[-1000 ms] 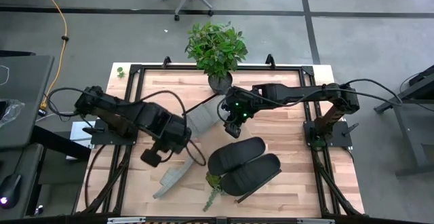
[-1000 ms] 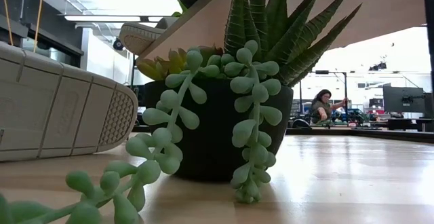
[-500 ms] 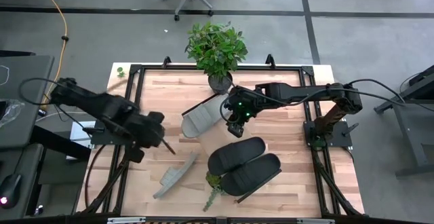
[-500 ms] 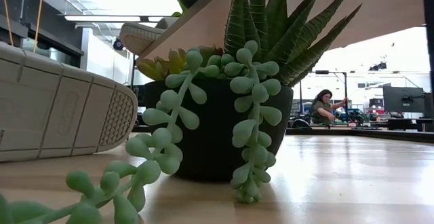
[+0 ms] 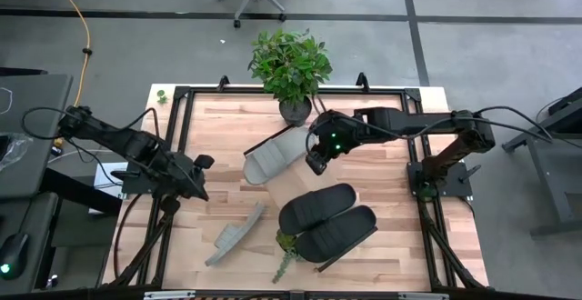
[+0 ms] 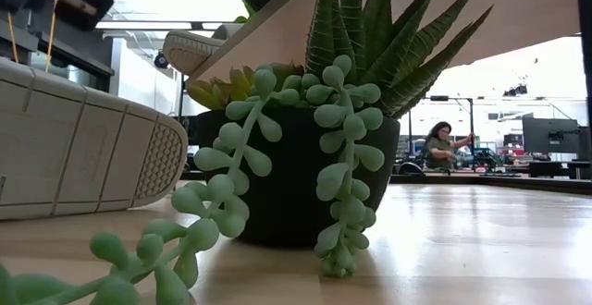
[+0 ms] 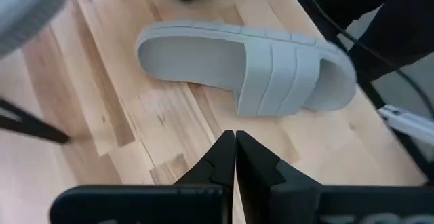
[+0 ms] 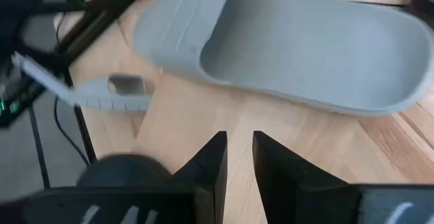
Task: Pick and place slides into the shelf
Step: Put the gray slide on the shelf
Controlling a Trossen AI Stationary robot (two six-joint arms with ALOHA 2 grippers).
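Note:
One light grey slide (image 5: 273, 157) lies footbed up on the wood just left of my right gripper (image 5: 316, 162). That gripper is open and empty, and the slide lies beyond its fingertips in the right wrist view (image 8: 285, 41). The second grey slide (image 5: 235, 235) stands on its long side edge near the front; it also shows in the left wrist view (image 7: 258, 68). Two black slides (image 5: 326, 218) lie side by side at front centre. My left gripper (image 5: 196, 182) is shut and empty at the table's left edge. The shelf (image 6: 462, 9) shows from below in the low view.
A small black pot with a trailing succulent (image 5: 286, 243) stands at the front beside the black slides and fills the low view (image 6: 296, 157). A large potted plant (image 5: 291, 64) stands at the far edge. Dark frame rails (image 5: 173, 136) run along the table's sides.
My left gripper has drawn back from beside the front grey slide toward the table's left edge and come down; the slide stays on its side. My right gripper has shifted slightly toward the far right, beside the other grey slide.

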